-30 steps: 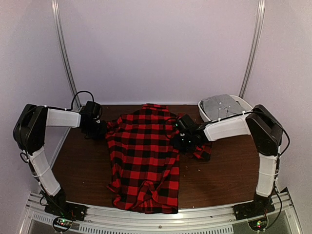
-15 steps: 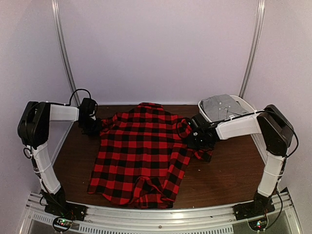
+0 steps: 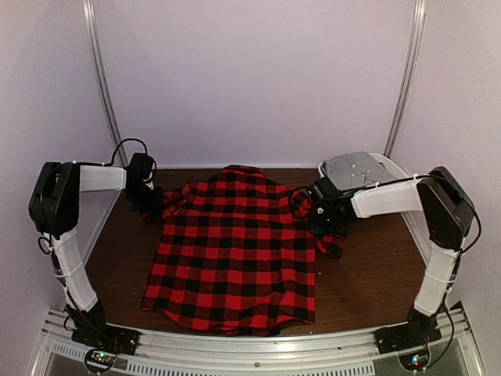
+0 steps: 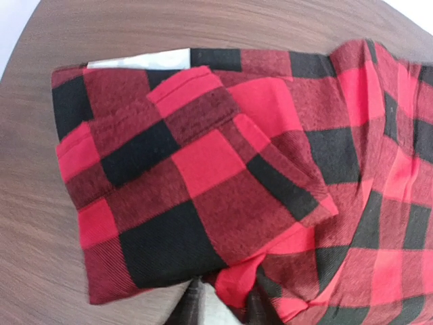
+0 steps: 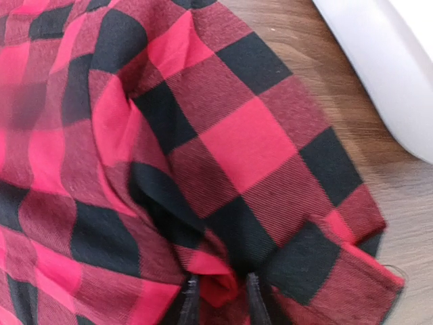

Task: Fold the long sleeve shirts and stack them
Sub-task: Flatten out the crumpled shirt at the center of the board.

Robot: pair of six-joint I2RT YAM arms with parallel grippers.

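On the brown counter, between the two arms, the red-and-black check shirt lies spread flat, collar at the far edge and hem toward the arm bases. Both sleeves are doubled up at the shoulders. The left sleeve is bunched in layers by the left fingers. The right sleeve is folded just beside a white bin that holds a grey cloth. Each wrist view shows a tuck of flannel between the fingertips, with the left fingers and the right fingers standing slightly apart. Whether they pinch the cloth or have let it go, I cannot tell.

The flannel looks light, soft and limp, so it should sag from any hold rather than keep a shape. Its brushed weave ought to grip well and is not fragile. The layers may slide over one another, so a shallow pinch could lift only the top ply. The thicker parts look like the best holds: shoulder seams, cuffs, hem corners. Taking two at once, one per arm, would keep an edge taut through a fold.
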